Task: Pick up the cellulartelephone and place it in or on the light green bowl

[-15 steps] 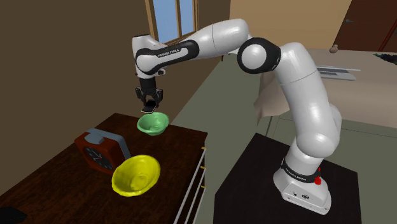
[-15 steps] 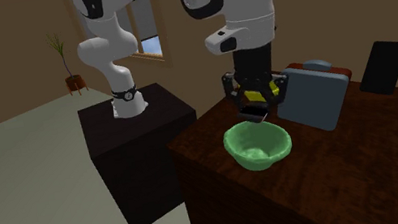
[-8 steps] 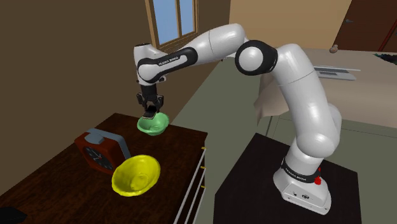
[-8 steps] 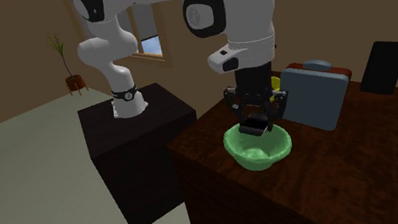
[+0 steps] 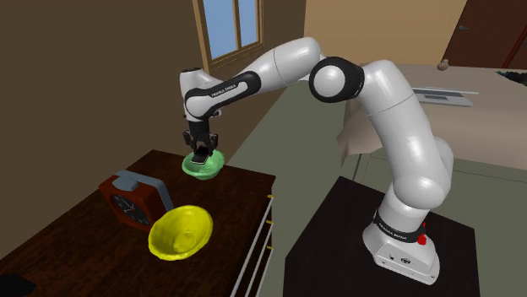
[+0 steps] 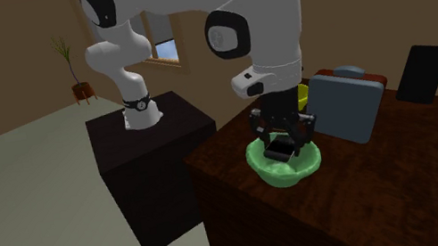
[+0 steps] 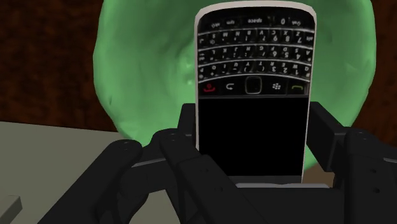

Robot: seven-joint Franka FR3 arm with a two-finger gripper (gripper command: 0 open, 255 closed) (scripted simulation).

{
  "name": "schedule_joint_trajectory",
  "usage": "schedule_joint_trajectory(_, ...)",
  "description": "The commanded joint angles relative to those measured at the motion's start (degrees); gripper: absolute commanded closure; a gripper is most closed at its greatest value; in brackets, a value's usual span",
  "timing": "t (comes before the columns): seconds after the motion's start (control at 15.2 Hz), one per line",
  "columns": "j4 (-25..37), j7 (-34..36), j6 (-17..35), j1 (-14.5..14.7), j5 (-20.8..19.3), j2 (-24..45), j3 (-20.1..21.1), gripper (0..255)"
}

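- In the shoulder view, we saw the tool point(image 5: 198, 155) low over the light green bowl point(image 5: 208, 169) at the table's point(image 5: 76, 236) far corner. The phone point(image 5: 199, 159) hung in its grip, directly above the bowl's hollow.
- In the second exterior view, the tool point(image 6: 280, 146) sat just inside the bowl's rim point(image 6: 299, 171). We could not tell whether the phone point(image 6: 279, 150) touched the bottom.
- In the wrist view, the 2 fingers point(image 7: 327, 137) were clamped on the phone's point(image 7: 253, 83) long edges. Its long axis ran straight out from the tool, keypad end toward the bowl's inside point(image 7: 137, 76). We judged that letting go would suffice.
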Motion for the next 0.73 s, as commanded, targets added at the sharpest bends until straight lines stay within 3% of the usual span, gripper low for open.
schedule_joint_trajectory(0.0, -0.13, 0.01, 0.15, -0.02, -0.01, -0.01, 0.0, 255)
schedule_joint_trajectory(0.26, -0.13, 0.01, 0.15, -0.02, -0.01, -0.01, 0.0, 255)
schedule_joint_trajectory(0.33, -0.14, 0.01, 0.15, -0.02, -0.01, -0.01, 0.0, 0)
schedule_joint_trajectory(0.66, -0.13, 0.01, 0.15, -0.02, -0.01, -0.01, 0.0, 0)
